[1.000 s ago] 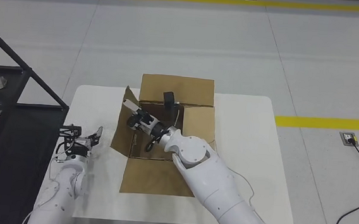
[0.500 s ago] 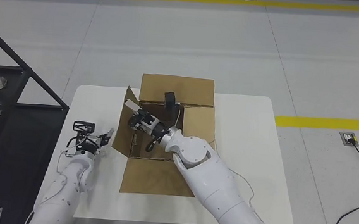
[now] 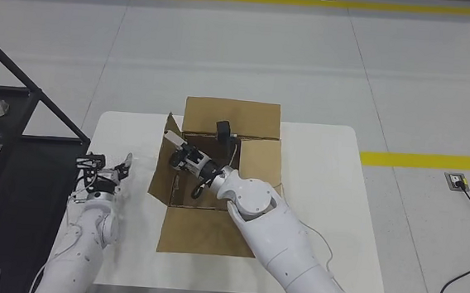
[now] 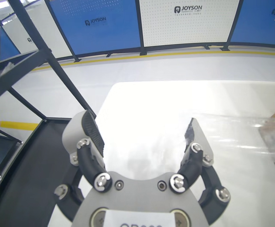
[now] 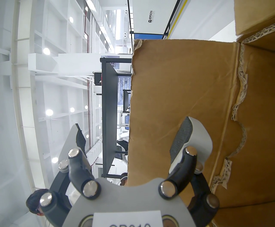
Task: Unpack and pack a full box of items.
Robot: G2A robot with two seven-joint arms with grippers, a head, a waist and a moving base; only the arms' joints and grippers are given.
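Since the earlier frames the left end effector [image 4: 142, 133] is drawn back from the box [image 3: 203, 231] toward the left edge of the surface [image 3: 322, 203], while the right end effector [image 5: 133, 137] is kept at the box's left flap [image 5: 182, 86]. Both are shown with jaws apart. The left one hangs empty over the surface beside a clear plastic film, well apart from the box. The right one is set astride the flap's edge, one finger inside and one outside, with nothing yet clamped. The box stands at the middle of the surface, flaps open. The step in hand is judged to be the spreading of the flaps, at the start of unpacking. The next move appears to call for the flap to be gripped or pushed outward, so that the interior is freed for reaching. Above the box the right arm's own black camera [image 3: 222, 130] with a thin cable is seen; any remaining contents are hidden by shadow and by the right arm.
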